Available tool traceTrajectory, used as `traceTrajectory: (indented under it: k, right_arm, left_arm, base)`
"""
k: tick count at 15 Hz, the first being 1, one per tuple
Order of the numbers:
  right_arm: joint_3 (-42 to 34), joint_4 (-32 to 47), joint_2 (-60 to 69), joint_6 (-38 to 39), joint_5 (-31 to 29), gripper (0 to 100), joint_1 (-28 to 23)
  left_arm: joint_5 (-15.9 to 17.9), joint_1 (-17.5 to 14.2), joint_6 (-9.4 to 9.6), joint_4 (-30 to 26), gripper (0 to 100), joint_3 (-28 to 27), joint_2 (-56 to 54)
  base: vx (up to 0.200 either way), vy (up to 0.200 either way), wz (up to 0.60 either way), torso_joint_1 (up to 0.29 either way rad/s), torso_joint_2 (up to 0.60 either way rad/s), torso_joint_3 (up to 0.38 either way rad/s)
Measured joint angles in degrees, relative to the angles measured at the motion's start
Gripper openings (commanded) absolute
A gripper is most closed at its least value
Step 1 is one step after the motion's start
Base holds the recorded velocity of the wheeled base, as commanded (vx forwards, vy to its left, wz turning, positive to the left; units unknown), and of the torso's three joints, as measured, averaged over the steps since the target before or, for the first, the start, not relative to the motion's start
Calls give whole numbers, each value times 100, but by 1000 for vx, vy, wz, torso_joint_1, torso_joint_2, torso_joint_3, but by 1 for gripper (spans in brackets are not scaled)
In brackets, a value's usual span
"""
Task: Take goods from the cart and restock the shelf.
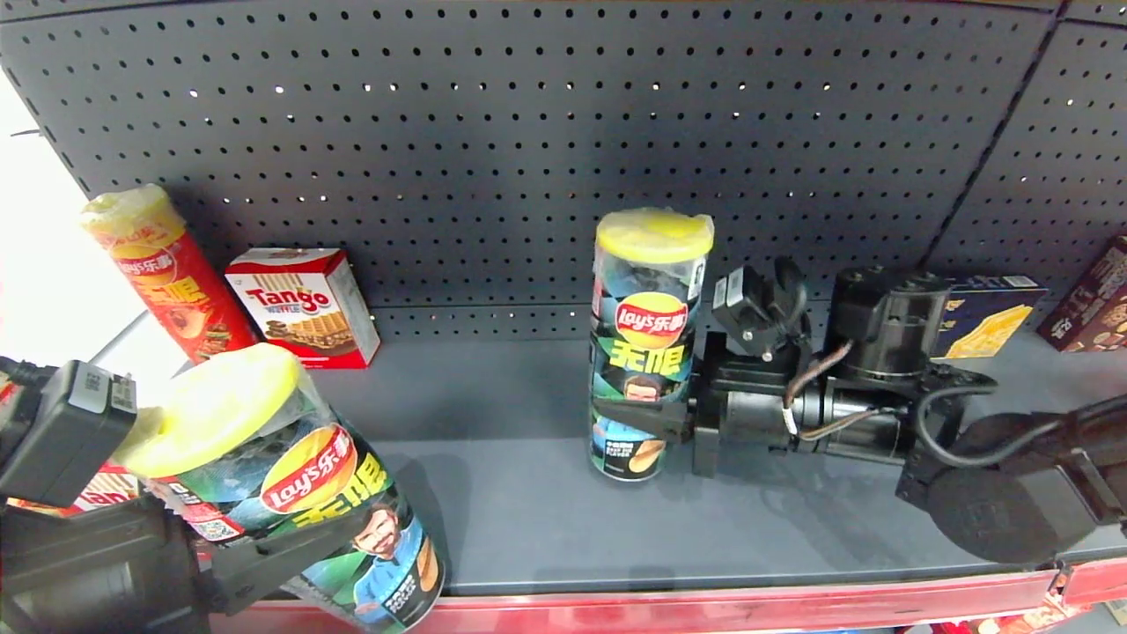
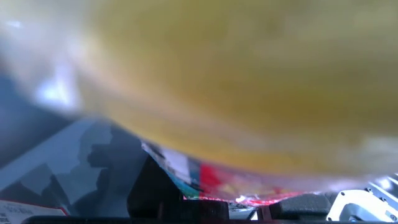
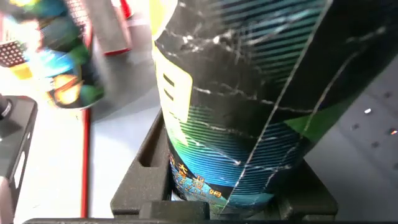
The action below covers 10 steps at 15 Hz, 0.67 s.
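Wafer box beside red can

White glare washes out the left end of the dark grey metal shelf; pinpricks of light shine through the black perforated back panel. Soft shadows lie on the shelf.

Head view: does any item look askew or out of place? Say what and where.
The chip can in the left gripper tilts steeply at the shelf's front left edge. The other can, in the right gripper, stands upright on the shelf.
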<state>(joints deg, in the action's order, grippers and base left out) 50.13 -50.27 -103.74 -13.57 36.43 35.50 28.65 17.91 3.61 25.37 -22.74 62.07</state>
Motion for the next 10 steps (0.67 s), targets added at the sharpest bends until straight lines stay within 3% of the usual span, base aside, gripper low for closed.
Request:
traceTrajectory:
  k: [5,10]
  right_arm:
    - [-1093,-764,187,-4,-106,0,217]
    - [-1452,-950,182,-20,-99,0,232]
  left_arm:
    - [0,2,0,2,0,-13,0]
    - [0,0,0,0,0,-13,0]
  base:
    - [0,0,0,0,0,0]
    - [0,0,0,0,0,0]
